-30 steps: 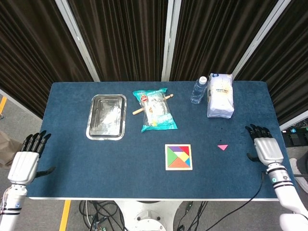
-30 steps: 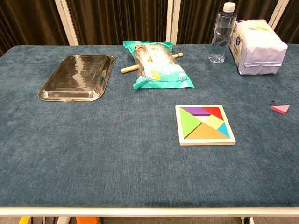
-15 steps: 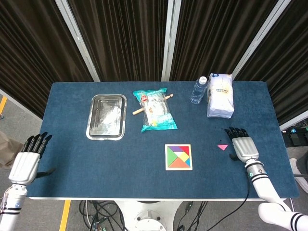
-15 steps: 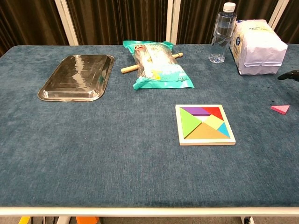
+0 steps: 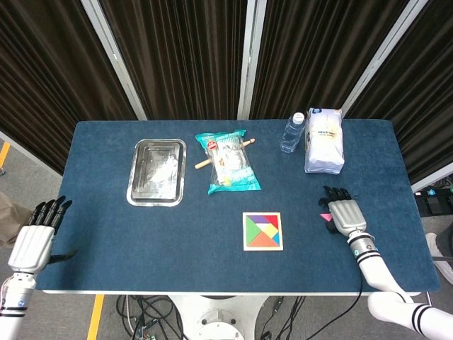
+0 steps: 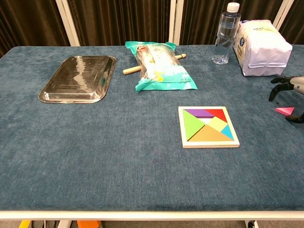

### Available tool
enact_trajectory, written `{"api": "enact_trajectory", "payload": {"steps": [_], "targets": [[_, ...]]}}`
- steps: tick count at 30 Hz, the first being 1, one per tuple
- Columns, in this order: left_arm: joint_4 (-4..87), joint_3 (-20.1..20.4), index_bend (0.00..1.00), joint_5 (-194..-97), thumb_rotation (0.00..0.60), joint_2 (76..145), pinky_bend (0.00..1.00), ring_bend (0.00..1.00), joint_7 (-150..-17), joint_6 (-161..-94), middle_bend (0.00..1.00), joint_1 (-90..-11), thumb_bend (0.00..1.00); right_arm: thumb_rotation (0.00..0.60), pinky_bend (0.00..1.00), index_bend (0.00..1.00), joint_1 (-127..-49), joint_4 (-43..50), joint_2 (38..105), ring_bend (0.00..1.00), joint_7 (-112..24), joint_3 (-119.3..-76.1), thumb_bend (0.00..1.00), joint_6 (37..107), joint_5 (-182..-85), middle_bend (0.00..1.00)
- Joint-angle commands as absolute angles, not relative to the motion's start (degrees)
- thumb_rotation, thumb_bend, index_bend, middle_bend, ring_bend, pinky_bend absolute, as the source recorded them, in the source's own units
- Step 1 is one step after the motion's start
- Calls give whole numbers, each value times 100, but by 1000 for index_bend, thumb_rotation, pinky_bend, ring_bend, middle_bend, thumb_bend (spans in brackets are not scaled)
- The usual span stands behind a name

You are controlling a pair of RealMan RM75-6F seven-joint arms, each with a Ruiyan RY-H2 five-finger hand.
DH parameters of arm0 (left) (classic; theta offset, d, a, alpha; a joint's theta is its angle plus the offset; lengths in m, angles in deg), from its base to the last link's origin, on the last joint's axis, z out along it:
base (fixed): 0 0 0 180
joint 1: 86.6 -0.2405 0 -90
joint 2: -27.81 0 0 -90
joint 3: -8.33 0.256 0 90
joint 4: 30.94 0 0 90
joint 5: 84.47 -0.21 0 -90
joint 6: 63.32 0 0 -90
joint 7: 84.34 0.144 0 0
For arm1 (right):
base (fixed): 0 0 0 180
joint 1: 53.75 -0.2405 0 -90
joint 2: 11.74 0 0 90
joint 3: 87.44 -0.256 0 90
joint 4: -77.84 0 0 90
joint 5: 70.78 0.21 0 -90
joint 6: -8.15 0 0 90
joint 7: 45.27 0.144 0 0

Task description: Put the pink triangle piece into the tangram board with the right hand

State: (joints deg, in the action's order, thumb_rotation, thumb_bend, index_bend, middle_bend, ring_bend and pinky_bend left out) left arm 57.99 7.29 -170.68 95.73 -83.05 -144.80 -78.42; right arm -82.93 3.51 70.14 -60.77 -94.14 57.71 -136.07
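**Right of the tangram board: hand over the piece, no grip yet**

Right of the tangram board (image 5: 262, 231), on the blue table (image 5: 106, 227), the pink triangle piece (image 6: 285, 110) lies flat on the cloth, well apart from the board's edge. Your right hand (image 5: 342, 210) hangs just above it with fingers spread and nothing held; in the head view the hand covers only a small part of the piece, leaving most of the pink visible on its board side. The chest view shows dark fingertips (image 6: 277, 89) behind and beside the piece, apparently not touching it.

Risks noted:
- The piece is thin and flat. Closing from above could press it into the cloth or flick it further from the board, toward the table edge.
- The board looks nearly full, so the open slot is presumably tight. A tilted or rotated grip would likely jam the triangle against neighbouring pieces or lift them out.
- You cannot see the contact point from the head view, since the hand hides it; rely on the chest view.

Your left hand (image 5: 33, 241) sits far left of the board, off the table corner, fingers loosely extended and empty.
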Motion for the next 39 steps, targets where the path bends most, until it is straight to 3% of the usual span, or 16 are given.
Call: {"api": "enact_trajectory", "payload": {"steps": [1,39], "targets": [[5792,732,0,-17070,600,9577,0,0,-8313,-14470,0,-7840,0,600,0,314,-8296,347,7025,0,-6066,-9406,214,5809,-13611,0],[5778,751,0,-17098,600,9602,0,0,-8308,-14410,0,-7806,0,600,0,425,-8306,286,6938,0,-6101,-9286,256,5919,-13431,0]]}}
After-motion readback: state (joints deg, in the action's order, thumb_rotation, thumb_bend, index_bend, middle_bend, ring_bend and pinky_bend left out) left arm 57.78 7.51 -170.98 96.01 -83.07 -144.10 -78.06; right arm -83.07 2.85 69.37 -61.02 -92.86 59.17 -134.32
